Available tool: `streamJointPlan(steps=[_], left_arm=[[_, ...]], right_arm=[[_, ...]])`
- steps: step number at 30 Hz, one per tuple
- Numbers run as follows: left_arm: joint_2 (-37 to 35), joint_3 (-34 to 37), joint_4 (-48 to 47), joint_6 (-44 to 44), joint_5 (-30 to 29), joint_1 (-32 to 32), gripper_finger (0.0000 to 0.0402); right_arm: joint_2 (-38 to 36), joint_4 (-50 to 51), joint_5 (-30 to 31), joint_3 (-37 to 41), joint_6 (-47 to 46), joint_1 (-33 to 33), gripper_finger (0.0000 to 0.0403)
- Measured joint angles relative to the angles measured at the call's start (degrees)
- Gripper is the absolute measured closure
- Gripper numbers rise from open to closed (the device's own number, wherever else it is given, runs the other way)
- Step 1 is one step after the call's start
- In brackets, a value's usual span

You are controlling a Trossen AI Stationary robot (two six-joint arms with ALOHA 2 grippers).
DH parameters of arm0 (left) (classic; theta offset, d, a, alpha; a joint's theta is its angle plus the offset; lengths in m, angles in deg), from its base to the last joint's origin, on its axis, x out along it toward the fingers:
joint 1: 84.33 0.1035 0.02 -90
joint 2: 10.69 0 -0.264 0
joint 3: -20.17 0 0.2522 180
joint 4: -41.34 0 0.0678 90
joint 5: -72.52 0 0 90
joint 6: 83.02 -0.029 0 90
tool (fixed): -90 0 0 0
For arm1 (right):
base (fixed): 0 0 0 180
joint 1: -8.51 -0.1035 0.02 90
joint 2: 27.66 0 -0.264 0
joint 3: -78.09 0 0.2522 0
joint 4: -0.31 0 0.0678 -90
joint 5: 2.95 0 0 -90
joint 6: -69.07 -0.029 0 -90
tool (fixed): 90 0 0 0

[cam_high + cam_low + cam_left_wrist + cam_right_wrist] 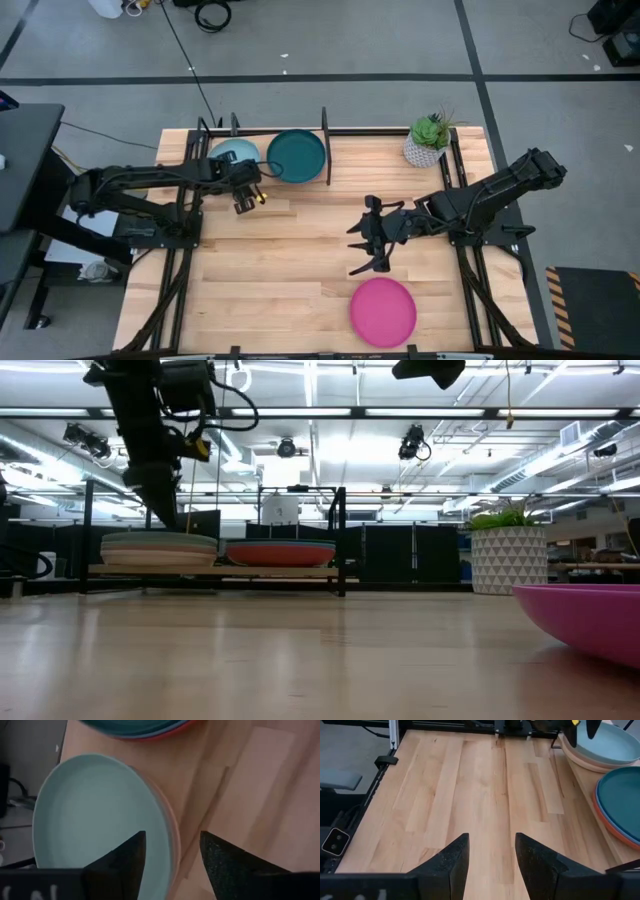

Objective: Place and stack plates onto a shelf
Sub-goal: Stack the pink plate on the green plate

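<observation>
Plates sit in two piles on the shelf [325,150] at the far side of the table [280,260]. One pile has the pale blue plate [228,152] on top, with a cream-looking one just under it. The other pile has the teal plate [297,156] on top, with an orange rim peeking out below. So I think most of the job is done. Only the magenta plate [382,311] is out on the table, near the front edge, so it looks like the last one to go up. How many plates are in each pile is hard to count.

The left gripper [246,196] hangs just in front of the pale blue plate, at its near edge. Its fingers [120,857] are a little apart and hold nothing. The right gripper [368,240] is out over the middle of the table, between the shelf and the magenta plate. Its fingers [455,857] are apart too, with only bare wood between them.

There is lots of open wood in the middle, so an arm can move freely there. The magenta plate is close to the table's front edge, so a bump could push it off. The shelf has thin black posts at its ends, and the potted plant [430,138] stands beside it on the right. A plate going up must slip in past those, and land flat on a pile
</observation>
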Motion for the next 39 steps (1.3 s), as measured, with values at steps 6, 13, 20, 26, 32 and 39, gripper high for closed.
streamJointPlan(steps=[6,13,20,26,32,39], left_arm=[[0.0,1.6,3.2,0.3,-5.0,2.8,0.0225],[1.3,1.6,6.6,-0.8,-4.9,4.0,0.023],[5.3,1.6,7.0,-0.9,-4.6,3.1,0.023],[4.2,-0.6,6.4,-3.6,-8.8,1.7,0.023],[1.0,-4.4,9.2,-4.2,-0.2,-1.6,0.023],[0.3,-4.5,14.0,-4.3,7.4,-7.2,0.023]], right_arm=[[0.0,0.0,0.0,0.0,0.4,0.0,0.0237],[0.0,0.3,-0.2,0.0,0.4,0.0,0.0237],[0.0,-0.9,-0.2,1.9,0.2,-0.5,0.0236],[0.0,-1.0,-0.2,3.2,-1.2,-0.5,0.0236],[3.0,0.3,-8.1,3.1,-8.3,-0.3,0.0234],[13.1,3.8,-20.1,3.1,-16.2,-0.5,0.0225]])
